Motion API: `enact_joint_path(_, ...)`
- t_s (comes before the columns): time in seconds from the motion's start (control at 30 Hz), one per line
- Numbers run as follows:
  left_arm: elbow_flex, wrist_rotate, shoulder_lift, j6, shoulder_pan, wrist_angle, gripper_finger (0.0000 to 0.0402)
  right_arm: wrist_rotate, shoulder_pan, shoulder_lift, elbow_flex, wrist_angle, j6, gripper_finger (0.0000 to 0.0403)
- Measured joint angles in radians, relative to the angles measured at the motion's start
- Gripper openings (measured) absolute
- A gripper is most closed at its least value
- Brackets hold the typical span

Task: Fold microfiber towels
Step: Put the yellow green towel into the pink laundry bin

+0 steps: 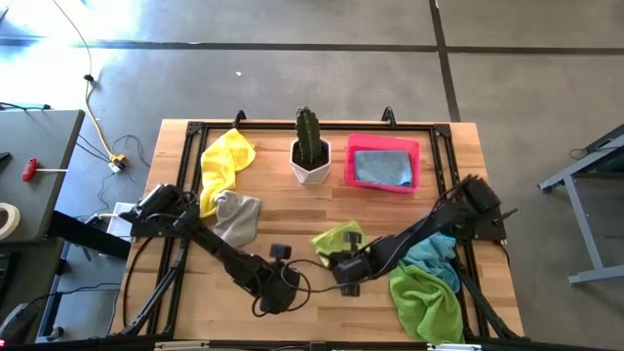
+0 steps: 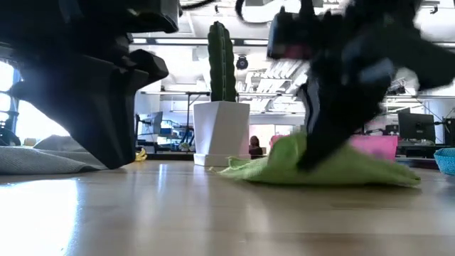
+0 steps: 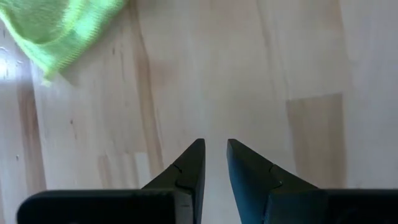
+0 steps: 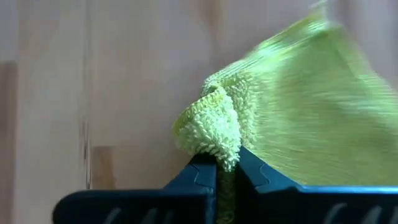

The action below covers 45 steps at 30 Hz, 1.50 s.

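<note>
The small lime green towel (image 1: 336, 239) lies bunched at the lower middle of the high view, its long side running left to right. Above it stand the cactus pot (image 1: 310, 161) and pink tray (image 1: 382, 163). The right tool (image 1: 348, 276) pinches its lower edge tight. The left tool (image 1: 281, 290), fingers slightly apart, hovers nearby over the bare tabletop (image 1: 322, 200).

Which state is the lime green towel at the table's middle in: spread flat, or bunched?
Bunched. The lime green towel lies in a crumpled heap, its pinched edge puckered between the right end effector's shut fingers.
</note>
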State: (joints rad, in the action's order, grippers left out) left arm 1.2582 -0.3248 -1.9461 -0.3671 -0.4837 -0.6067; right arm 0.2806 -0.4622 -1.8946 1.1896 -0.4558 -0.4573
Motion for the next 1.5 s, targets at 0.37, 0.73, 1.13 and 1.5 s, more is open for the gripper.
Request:
enact_joint_path(0.37, 0.000, 0.000, 0.000, -0.023, -0.033, -0.004, 0.0060, 0.154, 0.157, 0.154, 0.004, -0.407, 0.000, 0.0002)
enact_joint_path(0.73, 0.000, -0.037, 0.000, -0.024, -0.032, -0.015, 0.0060, 0.259, 0.391, 0.161, 0.005, -0.595, 0.280, 0.0001)
enact_joint_path(1.13, 0.000, -0.093, 0.000, -0.024, -0.007, -0.093, 0.0060, 0.440, 0.491, 0.309, 0.007, -0.861, 0.256, 0.0001)
enact_joint_path(1.5, 0.000, -0.129, 0.000, 0.027, 0.073, -0.108, 0.0060, 0.616, 0.671, 0.485, 0.007, -0.958, 0.169, 0.0001)
